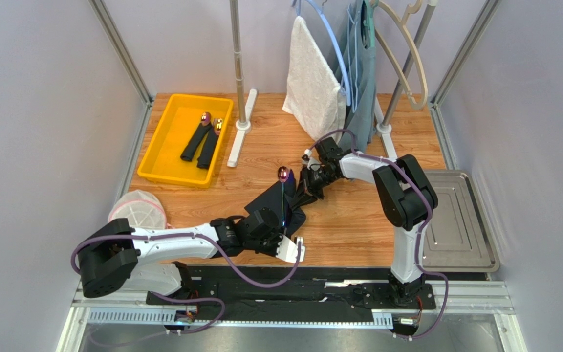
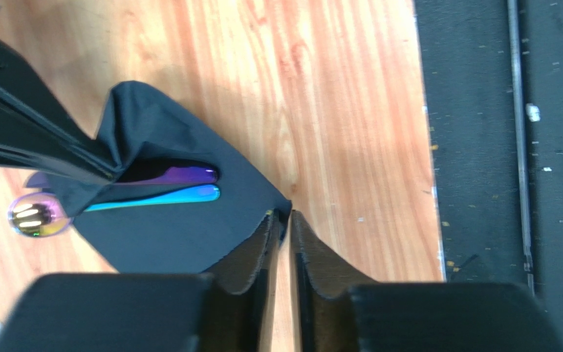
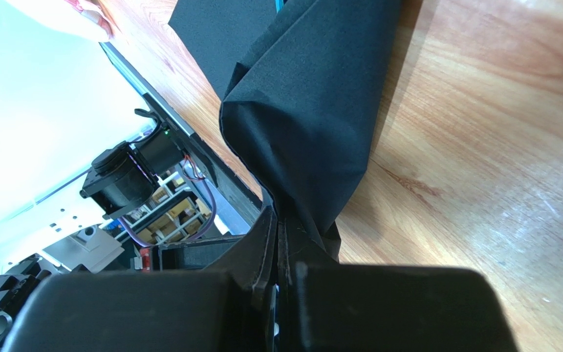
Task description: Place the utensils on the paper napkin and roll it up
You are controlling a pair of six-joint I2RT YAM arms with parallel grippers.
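Observation:
The black paper napkin [image 1: 292, 196] lies mid-table with the utensils on it. In the left wrist view a purple handle [image 2: 182, 174] and a blue handle [image 2: 163, 196] lie side by side on the paper napkin [image 2: 174, 231]. An iridescent spoon head [image 2: 38, 215] sticks out past its edge. My left gripper [image 2: 286, 215] sits low at the napkin's near corner, jaws almost together with that corner pinched at the tips. My right gripper [image 3: 283, 220] is shut on the right-hand corner, lifting the paper napkin [image 3: 314, 110] into a fold over the handles.
A yellow bin [image 1: 161, 150] at the back left holds black rolled bundles. A white towel [image 1: 312, 81] and a grey-blue garment [image 1: 364, 66] hang from a rack behind. A metal tray [image 1: 457, 220] lies to the right, and a white mesh disc [image 1: 139, 209] to the left.

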